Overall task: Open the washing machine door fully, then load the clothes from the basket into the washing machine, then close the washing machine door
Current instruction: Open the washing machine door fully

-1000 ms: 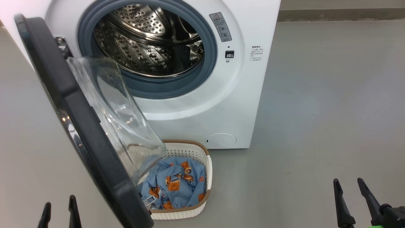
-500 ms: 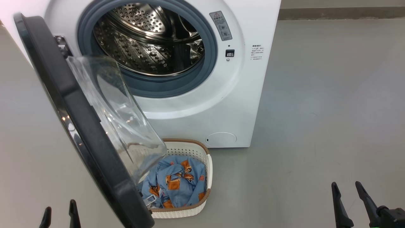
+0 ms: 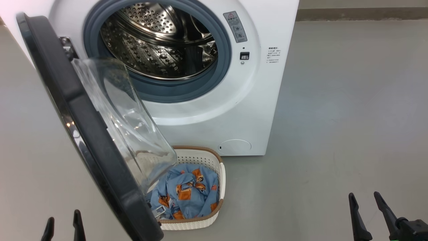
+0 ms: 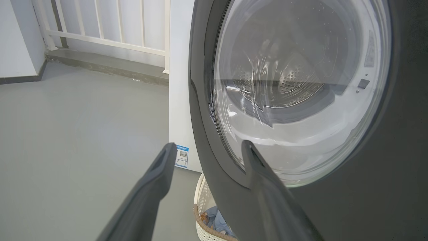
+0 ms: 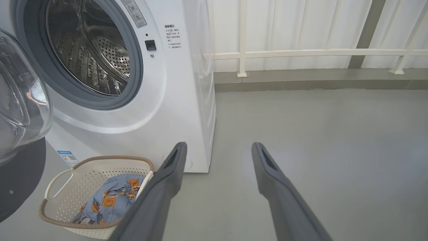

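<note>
Open room: a wide stretch of grey floor is seen right of the washing machine, running back to a kerb under a white railing.
Door: the washing machine door is swung out on its left hinge, and its glass bowl overhangs the basket's left part.
Basket: the basket is set on the floor just before the machine's front bottom edge.
Clothes: the clothes are heaped inside the basket.
Left arm: it is kept low, outside the door, with its fingers aimed at the door's outer face. Contact cannot be told.
Left claw: the left claw is spread wide and nothing is held.
Right arm: it is kept low over the floor, well apart from the basket, fingers pointed toward the machine's right corner.
Right claw: the right claw is spread wide and nothing is held.
</note>
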`<state>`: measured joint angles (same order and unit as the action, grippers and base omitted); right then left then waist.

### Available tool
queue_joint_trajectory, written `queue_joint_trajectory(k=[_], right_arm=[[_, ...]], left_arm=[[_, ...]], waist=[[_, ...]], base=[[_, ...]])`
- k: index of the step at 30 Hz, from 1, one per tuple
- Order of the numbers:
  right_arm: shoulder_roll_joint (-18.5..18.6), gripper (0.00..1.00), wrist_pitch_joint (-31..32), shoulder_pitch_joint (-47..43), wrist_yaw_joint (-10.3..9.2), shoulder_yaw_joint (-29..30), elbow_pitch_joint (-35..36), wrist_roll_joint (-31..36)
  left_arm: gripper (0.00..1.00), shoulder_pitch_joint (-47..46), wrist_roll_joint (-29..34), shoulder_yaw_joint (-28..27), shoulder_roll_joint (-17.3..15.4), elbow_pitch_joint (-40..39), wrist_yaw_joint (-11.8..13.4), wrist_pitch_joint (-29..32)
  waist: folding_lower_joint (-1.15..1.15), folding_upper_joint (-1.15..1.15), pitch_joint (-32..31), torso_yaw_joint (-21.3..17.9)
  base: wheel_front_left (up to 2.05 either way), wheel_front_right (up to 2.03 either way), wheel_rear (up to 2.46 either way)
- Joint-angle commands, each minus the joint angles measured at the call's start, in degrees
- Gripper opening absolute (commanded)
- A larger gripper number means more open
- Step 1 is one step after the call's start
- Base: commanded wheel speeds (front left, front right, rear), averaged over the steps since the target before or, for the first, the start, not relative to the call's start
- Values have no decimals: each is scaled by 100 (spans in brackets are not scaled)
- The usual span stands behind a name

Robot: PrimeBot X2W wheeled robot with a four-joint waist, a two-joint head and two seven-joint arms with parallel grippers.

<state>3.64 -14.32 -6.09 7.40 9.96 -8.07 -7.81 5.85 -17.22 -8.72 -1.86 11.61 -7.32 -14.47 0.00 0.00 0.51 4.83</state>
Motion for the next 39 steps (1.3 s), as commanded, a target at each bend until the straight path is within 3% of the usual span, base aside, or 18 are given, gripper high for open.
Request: queue_joint_trajectory(k=[1, 11, 12, 13, 14, 26, 35, 39], right_arm=[[86, 100, -68, 129, 9, -158, 110, 50], [77, 100, -68, 156, 9, -160, 77, 78], [76, 100, -68, 158, 9, -162, 73, 78], [74, 100, -68, 161, 9, -166, 69, 78], [72, 100, -68, 166, 9, -172, 63, 77], [42, 100, -68, 169, 9, -193, 67, 64], [27, 100, -68, 171, 9, -118, 76, 69], [18, 100, -68, 151, 9, -62, 81, 79]], left_arm=[[100, -79, 40, -150, -102, -159, -17, -52], [100, -111, 81, -155, -102, -185, -17, -52], [95, -113, 97, -150, -102, -190, -17, -52], [42, -112, 104, -140, -102, -190, -17, -52], [0, -109, 107, -133, -102, -177, -17, -52], [0, -173, 43, -285, -102, -134, 30, -52], [0, -546, -235, -985, -102, -1304, 803, -52], [0, -686, -222, -978, -102, -2112, 1106, -52]], waist=[[0, 0, 12, 1], [0, 0, 39, 52], [0, 0, 39, 57], [0, 0, 40, 63], [0, 0, 42, 68], [0, 0, 73, 126], [0, 0, 131, 230], [0, 0, 148, 341]], base=[[0, 0, 0], [0, 0, 0], [0, 0, 0], [0, 0, 0], [0, 0, 0], [0, 0, 0], [0, 0, 0], [0, 0, 0]])
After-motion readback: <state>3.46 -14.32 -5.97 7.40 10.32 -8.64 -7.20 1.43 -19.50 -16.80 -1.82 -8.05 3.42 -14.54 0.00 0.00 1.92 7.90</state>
